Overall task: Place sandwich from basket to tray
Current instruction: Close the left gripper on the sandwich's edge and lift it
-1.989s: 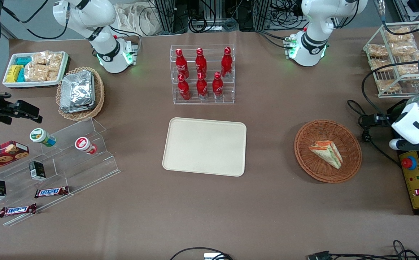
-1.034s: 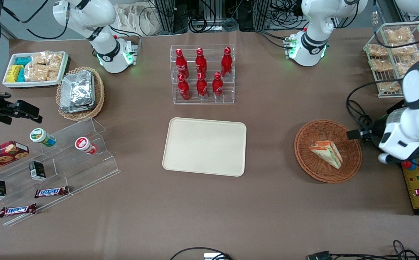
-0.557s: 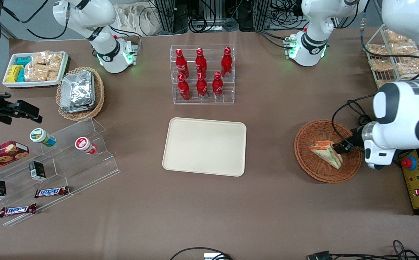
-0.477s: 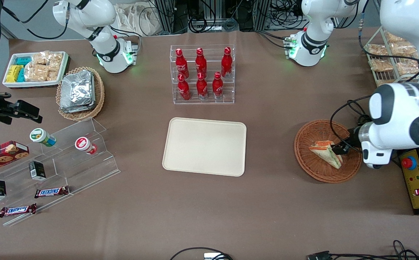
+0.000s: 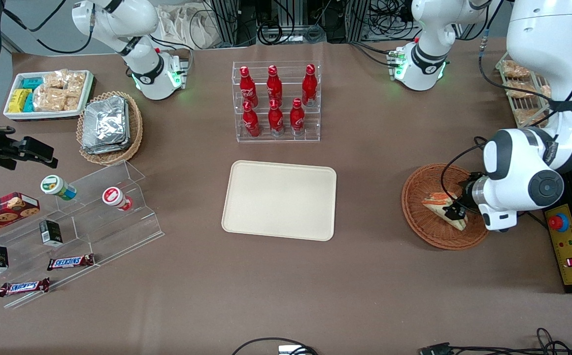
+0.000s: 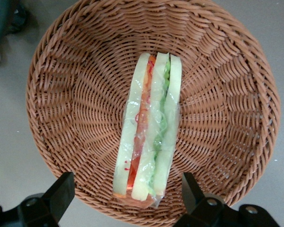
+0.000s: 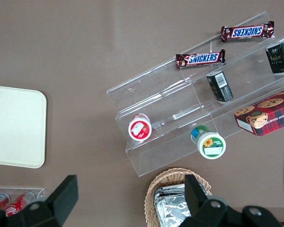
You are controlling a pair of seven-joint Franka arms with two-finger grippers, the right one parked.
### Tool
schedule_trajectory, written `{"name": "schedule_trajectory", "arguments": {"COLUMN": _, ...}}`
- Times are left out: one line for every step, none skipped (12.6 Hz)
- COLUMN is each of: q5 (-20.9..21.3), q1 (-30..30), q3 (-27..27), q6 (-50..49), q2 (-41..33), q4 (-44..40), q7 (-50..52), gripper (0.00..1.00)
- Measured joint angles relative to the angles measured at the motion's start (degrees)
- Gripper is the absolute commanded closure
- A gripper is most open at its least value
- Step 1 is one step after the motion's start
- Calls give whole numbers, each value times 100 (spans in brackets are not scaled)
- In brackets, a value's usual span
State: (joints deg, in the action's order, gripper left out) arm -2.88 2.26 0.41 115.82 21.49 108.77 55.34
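Observation:
The sandwich [image 5: 436, 202], a clear-wrapped wedge with orange, red and green layers, lies in the round reddish-brown wicker basket [image 5: 416, 217] toward the working arm's end of the table. My left gripper [image 5: 456, 207] hovers over the sandwich's wide end, open and holding nothing. In the left wrist view the sandwich [image 6: 149, 137] lies lengthwise in the basket [image 6: 52, 94], and the gripper [image 6: 125, 189] has one finger on each side of its wide end, apart from it. The cream-beige tray [image 5: 279, 199] lies bare at mid-table, and its corner shows in the right wrist view [image 7: 14, 125].
A clear rack of red bottles [image 5: 276, 101] stands farther from the front camera than the tray. A wire rack of snack packets [image 5: 520, 93] and a yellow control box [image 5: 566, 246] flank the basket. A tan basket of foil packs [image 5: 110, 125] and an acrylic stand [image 5: 84, 217] lie toward the parked arm's end.
My left arm has swung in from the working arm's end of the table, and its gripper now stands over the sandwich in the basket. The sandwich has not moved.

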Motion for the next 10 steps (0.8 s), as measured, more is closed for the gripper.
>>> {"name": "schedule_trajectory", "arguments": {"q5": 0, "q1": 16, "q3": -2, "q6": 47, "q2": 0, "q4": 0, "q7": 20, "gripper": 0}}
{"name": "schedule_trajectory", "arguments": {"q5": 0, "q1": 35, "q3": -3, "q6": 90, "q2": 4, "q4": 1, "q7": 33, "gripper": 0}}
{"name": "schedule_trajectory", "arguments": {"q5": 0, "q1": 51, "q3": -4, "q6": 138, "q2": 18, "q4": 4, "q7": 43, "gripper": 0}}
{"name": "schedule_trajectory", "arguments": {"q5": 0, "q1": 57, "q3": -5, "q6": 165, "q2": 45, "q4": 9, "q7": 48, "gripper": 0}}
{"name": "schedule_trajectory", "arguments": {"q5": 0, "q1": 56, "q3": -5, "q6": 216, "q2": 88, "q4": 18, "q7": 49, "gripper": 0}}
{"name": "schedule_trajectory", "arguments": {"q5": 0, "q1": 57, "q3": -5, "q6": 327, "q2": 152, "q4": 40, "q7": 50, "gripper": 0}}
{"name": "schedule_trajectory", "arguments": {"q5": 0, "q1": 56, "q3": -4, "q6": 476, "q2": 231, "q4": 71, "q7": 50, "gripper": 0}}
{"name": "schedule_trajectory", "arguments": {"q5": 0, "q1": 55, "q3": -2, "q6": 627, "q2": 305, "q4": 112, "q7": 50, "gripper": 2}}
{"name": "schedule_trajectory", "arguments": {"q5": 1, "q1": 55, "q3": -2, "q6": 747, "q2": 362, "q4": 150, "q7": 50, "gripper": 27}}
{"name": "schedule_trajectory", "arguments": {"q5": 5, "q1": 55, "q3": -2, "q6": 833, "q2": 402, "q4": 177, "q7": 50, "gripper": 72}}
